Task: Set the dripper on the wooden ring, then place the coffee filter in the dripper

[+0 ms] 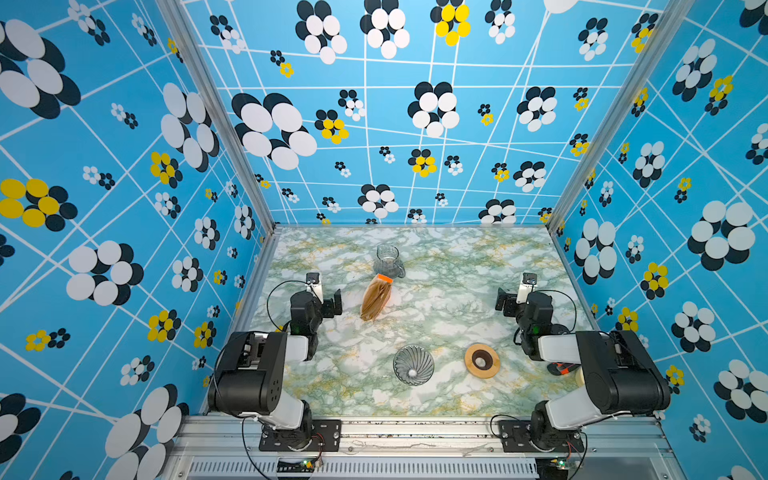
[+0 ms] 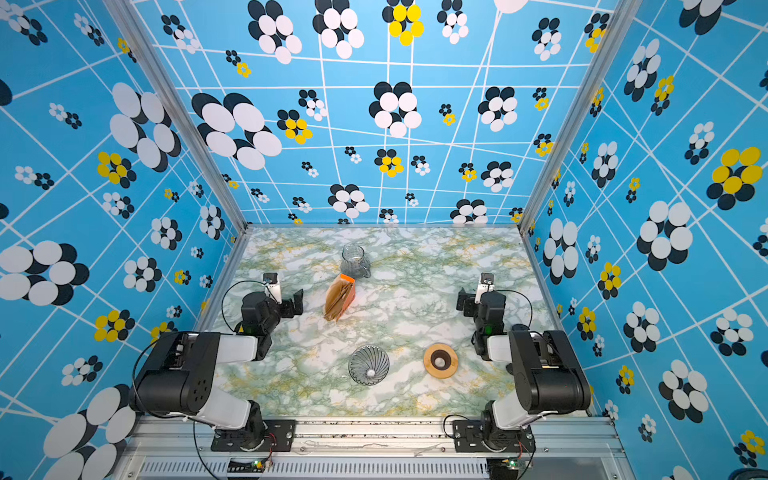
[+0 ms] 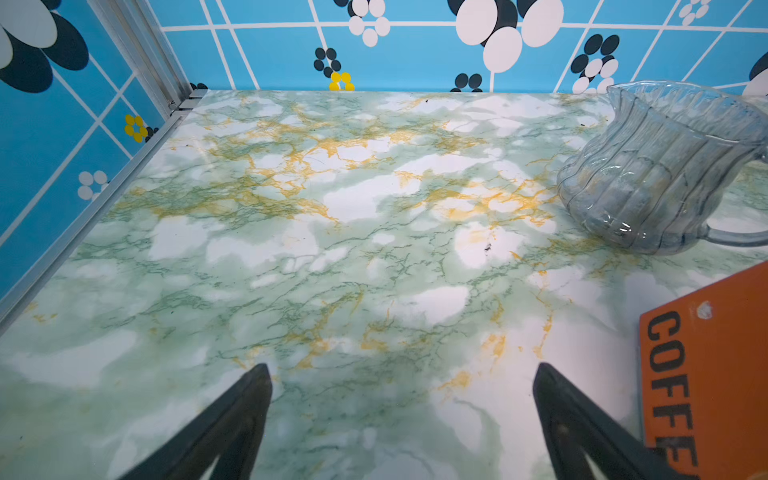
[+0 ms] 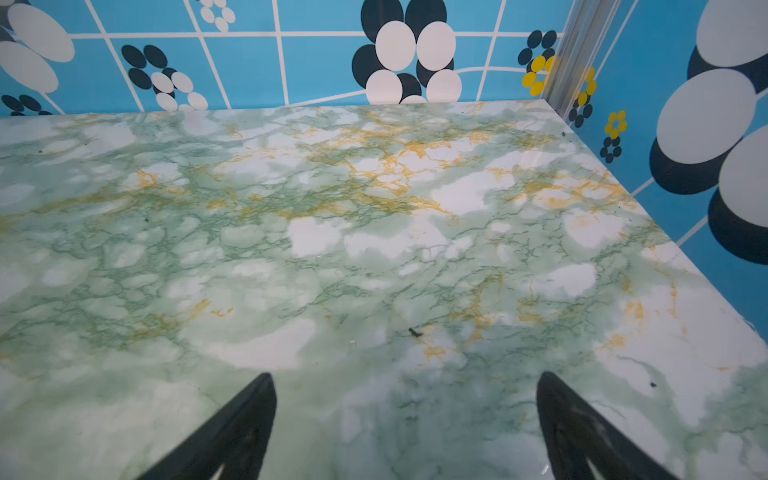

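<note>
The dripper (image 1: pixel 413 365) (image 2: pixel 368 365), a clear ribbed glass cone, rests on the marble table near the front middle. No single coffee filter is in view; I see only a clear packet of brown filters (image 1: pixel 376 297) (image 2: pixel 340 297) with an orange tag (image 3: pixel 706 374), lying behind the dripper. My left gripper (image 1: pixel 334 304) (image 2: pixel 297 305) (image 3: pixel 401 368) hovers open just left of the packet, holding nothing. My right gripper (image 1: pixel 503 303) (image 2: pixel 463 303) (image 4: pixel 405 376) is open and empty over bare table at the right.
A clear glass jug (image 1: pixel 388 259) (image 2: pixel 354 259) (image 3: pixel 656 174) stands behind the packet. A round wooden ring (image 1: pixel 482 360) (image 2: pixel 440 360) lies right of the dripper. A small orange and black object (image 1: pixel 561 368) sits under the right arm. Patterned walls enclose three sides.
</note>
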